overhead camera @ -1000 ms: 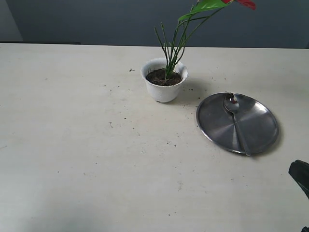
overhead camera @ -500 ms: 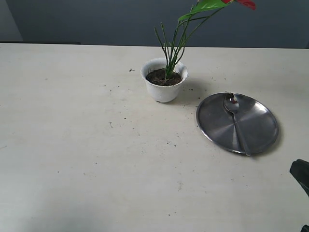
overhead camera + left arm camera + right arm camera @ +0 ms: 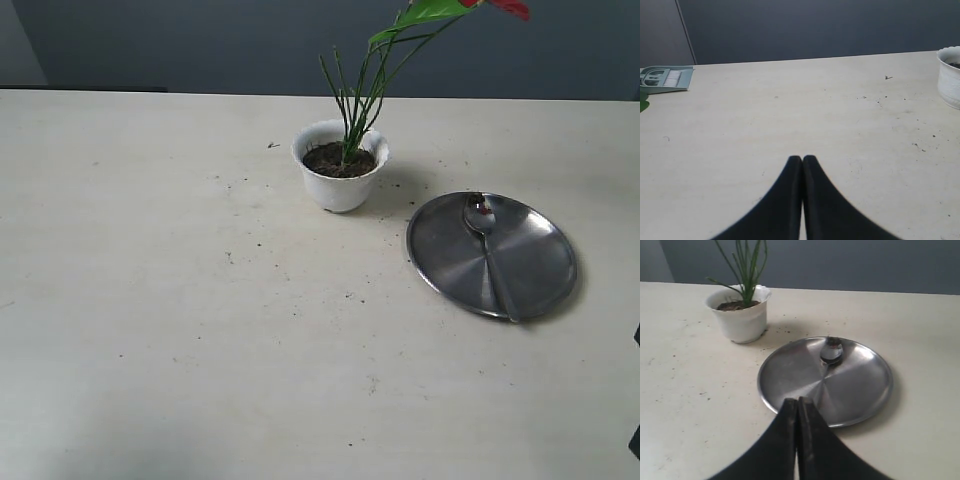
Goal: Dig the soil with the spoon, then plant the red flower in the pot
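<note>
The white pot [image 3: 339, 186] stands upright at the table's back middle, with dark soil [image 3: 338, 161] inside. The red flower [image 3: 510, 8] rises from that soil on thin green stems and leans right; its petals are cut off by the top edge. On the round steel plate [image 3: 540, 262] lies the spoon [image 3: 488, 250], bowl toward the pot. My right gripper [image 3: 797, 400] is shut and empty, its tips well short of the plate, with the spoon bowl [image 3: 831, 351] and pot [image 3: 740, 317] beyond. My left gripper [image 3: 802, 158] is shut and empty over bare table, the pot [image 3: 950, 80] far off to one side.
Crumbs of soil are scattered on the table around the pot and plate. A grey-green dustpan with a brush [image 3: 665, 79] lies at the table's far edge in the left wrist view, and a green leaf tip [image 3: 642, 105] shows beside it.
The dark part of the right arm at the exterior view's right edge has slid almost out of the frame. Pot, flower, plate and spoon have not moved.
</note>
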